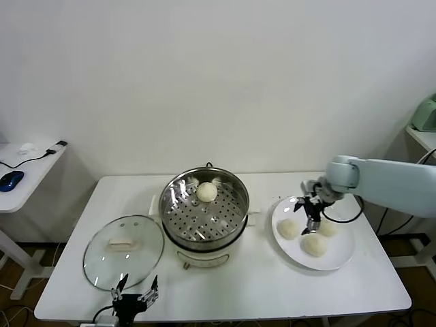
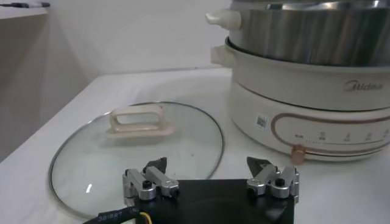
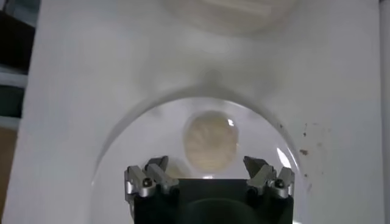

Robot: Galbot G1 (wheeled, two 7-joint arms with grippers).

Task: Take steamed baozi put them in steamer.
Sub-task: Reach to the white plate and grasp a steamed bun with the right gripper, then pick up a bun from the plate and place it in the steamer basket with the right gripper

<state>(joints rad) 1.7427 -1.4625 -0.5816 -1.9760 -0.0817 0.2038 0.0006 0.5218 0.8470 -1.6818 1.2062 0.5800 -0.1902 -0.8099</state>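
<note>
White table in front of me; steamer sits mid-table, shiny steel basket w/ holed bottom on a cream pot base; one bun already inside it, toward the far side of the basket.

Plate to the right of the steamer, white, flat; three buns on it: one nearest the steamer, one toward the front edge, one farther right, partly hidden behind my right claw.

My right claw hangs over the plate's near-steamer side, arm reaching in from the right; fingers spread wide, nothing between them; right wrist cam looks straight down on one bun lying on the plate, framed between the two fingertips but not touched.

My left claw sits low at the table's front edge, just in front of the glass lid; also spread wide and empty; parked. Left wrist cam: lid flat on the table w/ its cream handle up, pot base beside it to one side, steel basket wall above that.

Lid lies left of the steamer, close beside it; can't tell if rims touch.

Side table far left w/ a blue mouse and a cable.
</note>
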